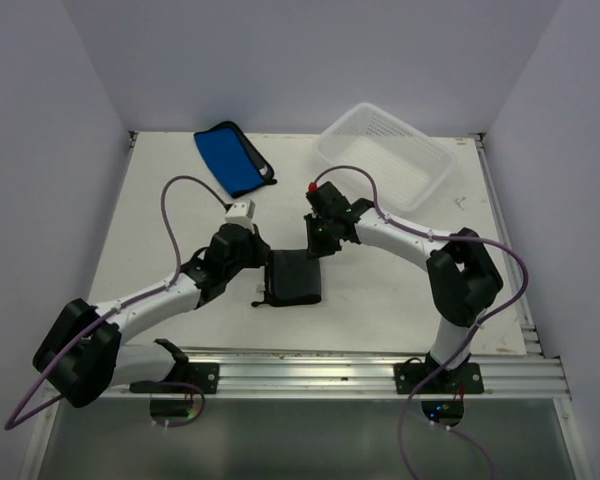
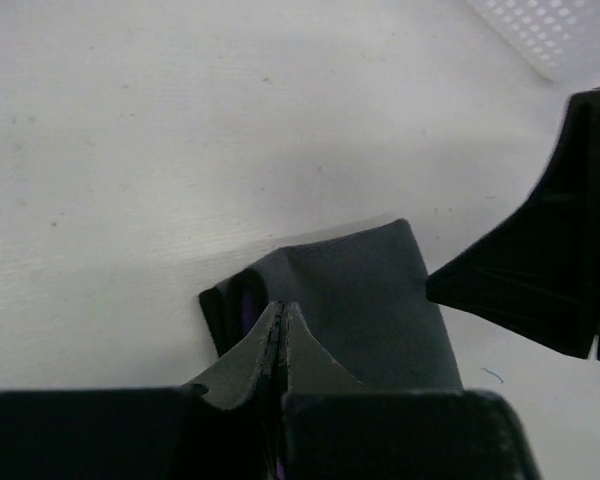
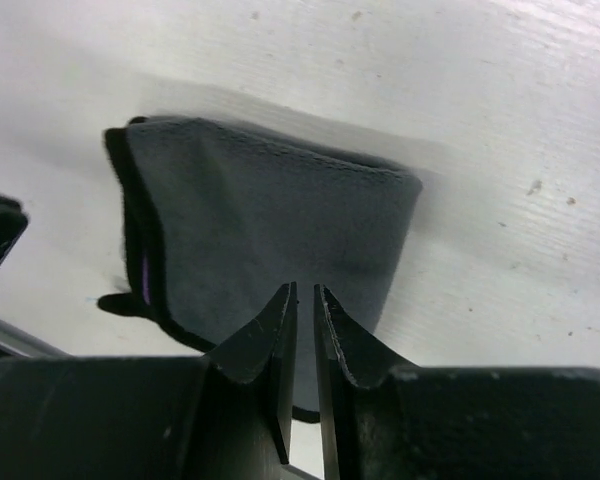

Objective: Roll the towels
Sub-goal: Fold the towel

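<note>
White tabletop [image 1: 160,220] bears blue towel [image 1: 232,158], long axis slanting far-left to near-right.

I count two towels: one blue towel [image 1: 232,158] and one dark towel [image 1: 295,277]. There is one white basket [image 1: 385,150], and one table [image 1: 400,290] under all of it. I have two arms and so two claws, my left claw [image 1: 264,274] and my right claw [image 1: 316,244], each with two fingers. I carry one white block [image 1: 241,211] on the left wrist and one red knob [image 1: 311,187] on the right.
</note>
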You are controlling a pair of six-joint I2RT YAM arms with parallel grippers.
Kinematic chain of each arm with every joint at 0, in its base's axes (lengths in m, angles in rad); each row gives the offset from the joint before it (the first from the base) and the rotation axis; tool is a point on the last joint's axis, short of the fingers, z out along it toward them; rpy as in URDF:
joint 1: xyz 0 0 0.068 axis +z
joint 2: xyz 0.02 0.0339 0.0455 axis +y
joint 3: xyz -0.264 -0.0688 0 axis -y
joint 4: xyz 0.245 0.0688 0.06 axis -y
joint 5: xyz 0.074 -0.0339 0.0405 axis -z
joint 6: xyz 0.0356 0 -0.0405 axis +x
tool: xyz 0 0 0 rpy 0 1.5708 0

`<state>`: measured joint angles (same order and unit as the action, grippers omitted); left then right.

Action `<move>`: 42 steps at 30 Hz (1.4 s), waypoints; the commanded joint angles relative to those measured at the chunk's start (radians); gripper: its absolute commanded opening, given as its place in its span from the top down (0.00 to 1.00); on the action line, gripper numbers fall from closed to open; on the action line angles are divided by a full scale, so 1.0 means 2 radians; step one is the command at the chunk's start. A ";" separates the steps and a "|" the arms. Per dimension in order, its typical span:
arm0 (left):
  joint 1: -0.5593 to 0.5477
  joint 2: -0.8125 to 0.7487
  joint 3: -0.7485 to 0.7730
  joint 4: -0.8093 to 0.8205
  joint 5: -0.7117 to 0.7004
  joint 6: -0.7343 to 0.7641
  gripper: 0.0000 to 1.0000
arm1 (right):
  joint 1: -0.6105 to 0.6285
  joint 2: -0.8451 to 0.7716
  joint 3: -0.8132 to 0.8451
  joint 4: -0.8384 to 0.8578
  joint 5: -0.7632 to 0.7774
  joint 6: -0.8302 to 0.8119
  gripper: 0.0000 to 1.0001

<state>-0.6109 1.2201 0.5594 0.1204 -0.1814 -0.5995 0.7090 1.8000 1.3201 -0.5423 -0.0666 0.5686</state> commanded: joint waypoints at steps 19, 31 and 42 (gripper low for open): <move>-0.029 0.117 0.026 0.064 0.012 0.053 1.00 | -0.032 0.040 -0.017 0.043 -0.002 -0.021 0.86; -0.030 0.150 0.006 0.036 -0.041 0.028 1.00 | -0.037 0.056 -0.030 0.059 -0.019 -0.027 0.83; -0.029 0.122 0.004 0.033 -0.024 0.020 1.00 | -0.036 -0.023 -0.010 0.011 -0.016 -0.041 0.76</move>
<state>-0.6689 1.5059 0.5819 0.2005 -0.2283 -0.5404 0.6384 1.8584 1.2789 -0.4904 -0.0929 0.5098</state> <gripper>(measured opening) 0.005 0.244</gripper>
